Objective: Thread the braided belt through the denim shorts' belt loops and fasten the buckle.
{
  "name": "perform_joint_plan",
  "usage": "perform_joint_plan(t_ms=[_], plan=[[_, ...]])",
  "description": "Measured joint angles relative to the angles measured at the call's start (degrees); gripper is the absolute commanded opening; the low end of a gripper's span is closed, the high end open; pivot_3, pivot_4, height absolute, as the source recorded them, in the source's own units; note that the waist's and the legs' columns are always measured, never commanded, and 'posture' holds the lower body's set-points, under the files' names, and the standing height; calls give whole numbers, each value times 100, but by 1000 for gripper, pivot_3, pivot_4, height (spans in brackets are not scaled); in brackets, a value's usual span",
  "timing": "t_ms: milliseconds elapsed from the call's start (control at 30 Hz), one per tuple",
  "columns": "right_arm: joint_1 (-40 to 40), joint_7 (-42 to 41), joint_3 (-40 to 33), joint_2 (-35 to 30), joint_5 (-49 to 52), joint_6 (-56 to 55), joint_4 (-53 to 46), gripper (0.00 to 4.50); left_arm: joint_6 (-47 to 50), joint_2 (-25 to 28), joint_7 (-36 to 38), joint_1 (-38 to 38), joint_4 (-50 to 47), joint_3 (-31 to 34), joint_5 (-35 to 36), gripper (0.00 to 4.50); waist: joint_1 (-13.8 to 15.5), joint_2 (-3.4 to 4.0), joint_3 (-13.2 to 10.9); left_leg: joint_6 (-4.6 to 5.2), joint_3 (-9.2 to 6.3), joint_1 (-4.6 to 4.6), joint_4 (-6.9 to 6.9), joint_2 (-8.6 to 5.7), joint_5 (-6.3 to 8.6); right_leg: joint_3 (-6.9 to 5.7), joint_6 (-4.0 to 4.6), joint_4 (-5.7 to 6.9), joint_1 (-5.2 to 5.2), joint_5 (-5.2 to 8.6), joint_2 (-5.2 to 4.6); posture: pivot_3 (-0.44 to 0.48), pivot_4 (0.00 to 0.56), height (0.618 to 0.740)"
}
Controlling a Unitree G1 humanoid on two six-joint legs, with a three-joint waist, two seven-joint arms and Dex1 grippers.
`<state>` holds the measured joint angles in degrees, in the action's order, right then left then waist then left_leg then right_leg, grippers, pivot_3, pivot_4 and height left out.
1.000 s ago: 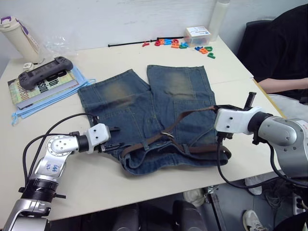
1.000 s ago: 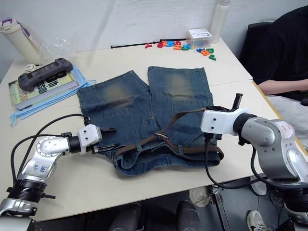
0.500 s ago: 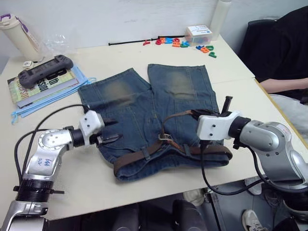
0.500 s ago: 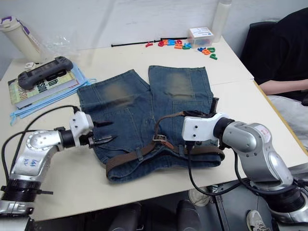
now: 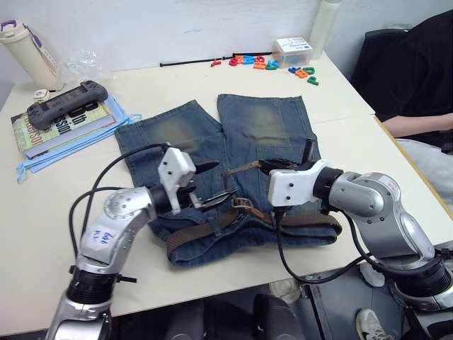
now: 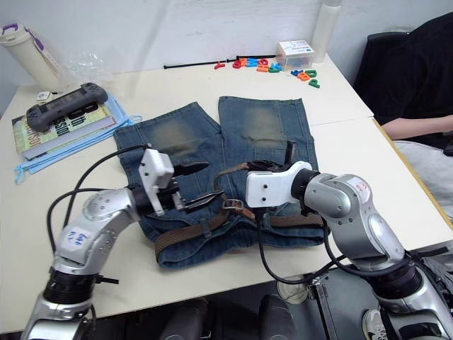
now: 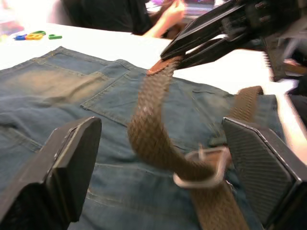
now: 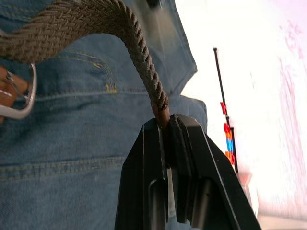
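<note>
Right end effector [image 8: 165, 129] is pinching the braided belt [image 7: 153, 129] tip above the denim shorts [image 5: 265, 120]; left end effector [image 5: 212, 185], spread wide, is approaching from nine o'clock. Slight grip; tip probably slipping free under tension.

One denim shorts [image 5: 241, 142], one braided belt [image 5: 233, 219], two pincers: left pincer [image 5: 212, 183], right pincer [image 5: 265, 166]; one book [image 5: 53, 127].

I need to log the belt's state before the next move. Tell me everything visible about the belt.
The belt is a dark-brown braided strap with a silver buckle and a tan leather tip. Most of it lies along the waistband of the shorts. Its tip end rises off the denim in an arc, pinched in the shut right hand. The open left hand hovers beside the buckle, not touching it. The buckle is unfastened.
</note>
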<state>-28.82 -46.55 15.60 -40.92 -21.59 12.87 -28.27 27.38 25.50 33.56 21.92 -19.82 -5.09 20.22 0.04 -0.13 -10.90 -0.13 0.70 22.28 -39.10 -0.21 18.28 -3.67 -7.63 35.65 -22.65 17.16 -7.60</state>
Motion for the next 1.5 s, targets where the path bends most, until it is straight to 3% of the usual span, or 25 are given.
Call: perform_joint_plan(t_ms=[233,333,600,633,967,1000,1067,1233,1500], plan=[[-16,-51,6,82,-37,93,-1,0,-290,-41,-389,24,-2,-284,-759,4418,-4,0,0,0,0,0,0,1,0,0,0,-1,0,0,0,0,150,714],[-16,-64,7,115,-55,122,-1,0,-387,-87,-468,23,7,-299,-942,3624,-2,0,0,0,-1,0,0,0,0,0,0,-2,0,0,-1,0,150,714],[-21,-67,3,178,-145,234,-1,0,-537,-226,-442,-16,30,-446,-1097,170,-1,0,0,0,0,0,0,0,0,0,0,-1,0,0,-1,0,150,714],[-27,-67,1,180,-150,242,-1,0,-546,-226,-415,-34,31,-463,-1116,54,-1,0,0,0,0,0,0,0,0,0,0,-2,0,0,-1,0,150,714],[12,-58,-28,568,-75,896,-96,0,-607,-317,-477,-167,32,-416,-1156,54,-2,0,0,0,-2,0,0,1,0,-1,0,-2,0,0,-1,0,150,714],[27,-43,-30,624,-59,976,-98,643,-591,-368,-507,-201,32,-395,-1146,0,-2,0,0,0,-2,0,0,1,0,-1,0,-1,0,0,-1,0,150,714],[59,5,-65,711,-13,1128,-114,1151,-506,-429,-526,-248,29,-389,-1126,0,-1,0,0,0,-3,0,0,1,0,-1,0,-1,1,0,-1,0,150,714],[293,367,-866,1503,468,2330,-505,3199,-131,-662,-703,-525,-9,-121,-890,0,6,-1,0,-1,-6,1,0,1,0,-2,0,1,0,0,-2,0,150,714],[559,581,-1569,2266,1518,4245,-1097,3199,99,-710,-781,-570,-202,13,-717,0,-1,-1,0,-1,-8,0,1,1,0,-1,0,3,0,0,-2,0,150,714]])
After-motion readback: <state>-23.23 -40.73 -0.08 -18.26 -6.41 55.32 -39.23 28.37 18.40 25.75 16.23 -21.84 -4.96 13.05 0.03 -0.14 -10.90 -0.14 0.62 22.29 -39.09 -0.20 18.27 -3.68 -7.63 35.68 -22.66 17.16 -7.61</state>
